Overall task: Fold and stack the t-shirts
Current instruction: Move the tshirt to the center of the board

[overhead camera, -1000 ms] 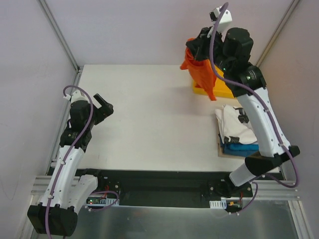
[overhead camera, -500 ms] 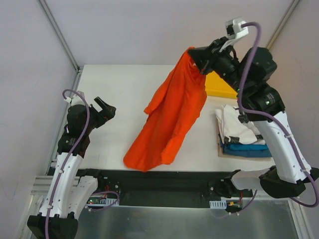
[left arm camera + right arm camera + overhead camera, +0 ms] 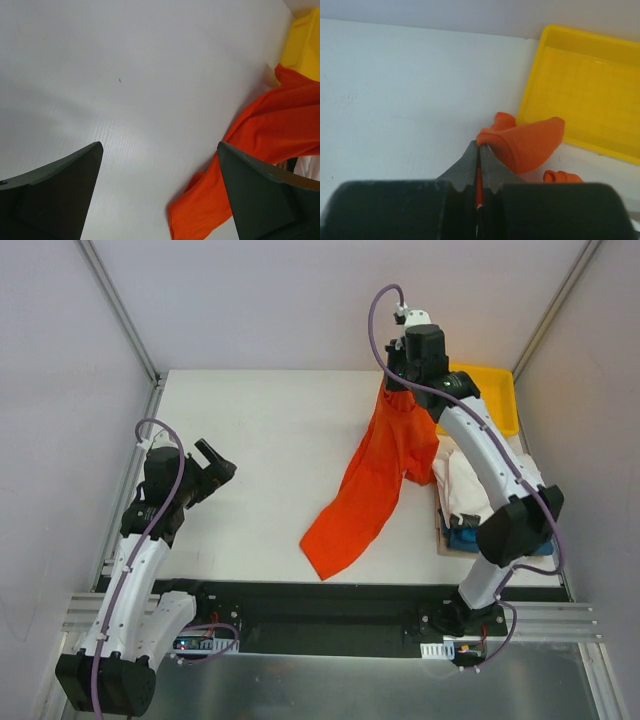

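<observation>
My right gripper (image 3: 394, 383) is shut on one end of the orange-red t-shirt (image 3: 372, 480). The shirt hangs from it and trails down-left onto the white table, its low end near the table's front edge. In the right wrist view the jaws (image 3: 479, 146) pinch a fold of the orange cloth (image 3: 530, 140). A folded white t-shirt (image 3: 468, 490) lies on a blue one (image 3: 495, 539) at the right edge. My left gripper (image 3: 213, 465) is open and empty at the left, well apart from the shirt, which shows in the left wrist view (image 3: 250, 155).
A yellow plastic tray (image 3: 495, 400) stands at the back right corner, seen also in the right wrist view (image 3: 585, 90). The folded stack rests on a brown board (image 3: 442, 530). Grey walls and frame rails close in the table on three sides.
My right gripper has lowered the orange shirt, staying at about the same place across. The shirt now drapes onto the table. The left arm has barely moved.
</observation>
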`<move>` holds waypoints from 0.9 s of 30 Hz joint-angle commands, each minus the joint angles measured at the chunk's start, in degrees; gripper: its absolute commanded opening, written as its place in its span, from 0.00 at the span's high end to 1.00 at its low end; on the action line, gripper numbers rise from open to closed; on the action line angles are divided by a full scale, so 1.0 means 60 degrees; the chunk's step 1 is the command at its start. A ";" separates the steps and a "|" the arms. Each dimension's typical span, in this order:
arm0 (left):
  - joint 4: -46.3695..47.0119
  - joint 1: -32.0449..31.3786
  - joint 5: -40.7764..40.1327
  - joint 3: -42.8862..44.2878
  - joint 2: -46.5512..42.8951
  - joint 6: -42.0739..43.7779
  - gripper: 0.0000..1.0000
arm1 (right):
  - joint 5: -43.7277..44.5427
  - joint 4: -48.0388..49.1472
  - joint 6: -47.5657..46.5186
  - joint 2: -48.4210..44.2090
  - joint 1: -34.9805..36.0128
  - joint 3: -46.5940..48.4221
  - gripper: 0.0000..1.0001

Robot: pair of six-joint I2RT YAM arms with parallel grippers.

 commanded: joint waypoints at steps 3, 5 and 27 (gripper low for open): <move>-0.0011 0.0013 0.0604 -0.0077 0.0630 -0.0163 0.01 | -0.1434 0.0159 0.0895 0.2119 0.0140 0.1903 0.99; -0.0011 0.0013 0.0853 -0.0077 0.0849 -0.0119 0.01 | -0.1977 0.0144 0.1115 0.2937 0.0243 0.2489 0.99; 0.0837 -0.7293 0.0957 -0.1177 0.2445 -0.2390 0.06 | 0.1740 0.0071 0.2156 0.2317 0.0947 0.0972 0.03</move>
